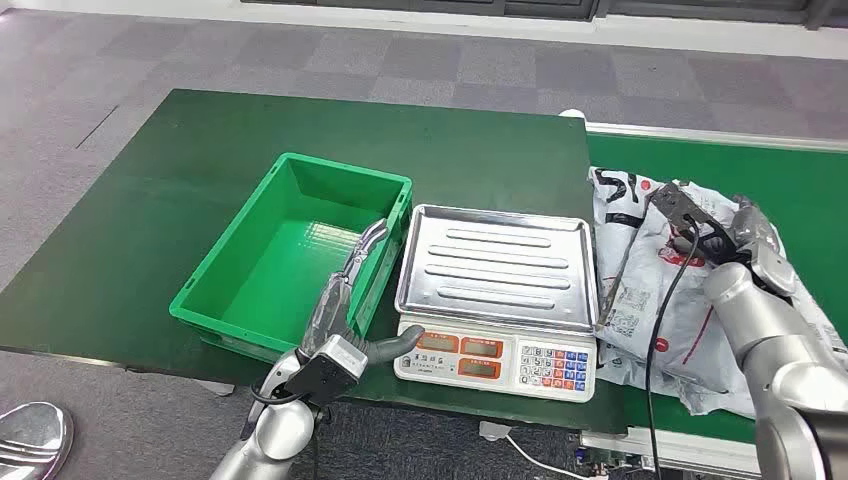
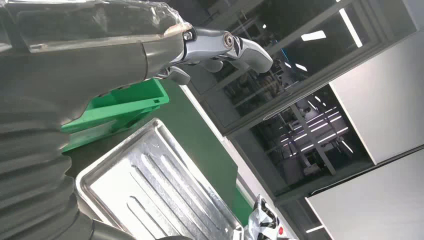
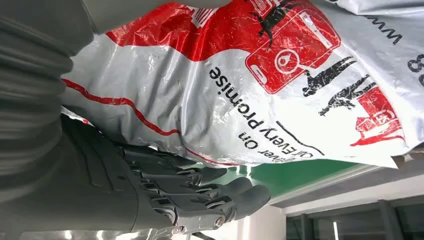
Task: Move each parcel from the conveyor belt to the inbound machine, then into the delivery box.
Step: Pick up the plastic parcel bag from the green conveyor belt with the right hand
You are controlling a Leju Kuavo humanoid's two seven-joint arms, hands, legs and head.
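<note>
Step now: I think I am picking up the first parcel (image 1: pixel 655 290) from the belt (image 1: pixel 800 190) with my right hand (image 1: pixel 715 235).
Parcel: a soft white and red plastic bag. It lies on the green belt, just beside the scale (image 1: pixel 497 295), touching its right edge.
Right hand: it is at the top of the bag. In the right wrist view its fingers (image 3: pixel 210 192) are stretched out open beside the bag (image 3: pixel 250 90). I cannot tell if they really hold it.
Left hand: my left hand (image 1: pixel 345 300) is flat, fingers straight, holding nothing. It sits between the green box (image 1: pixel 290 250) and the scale.
Scale tray: bare and shiny, ready for the bag.
How to do it well: I should grab a good bunch of plastic, because the bag is floppy and slippery. Then I should lift it high over the tray edge.
Watch out: a black cable (image 1: pixel 665 300) hangs by my right arm. It could catch.
</note>
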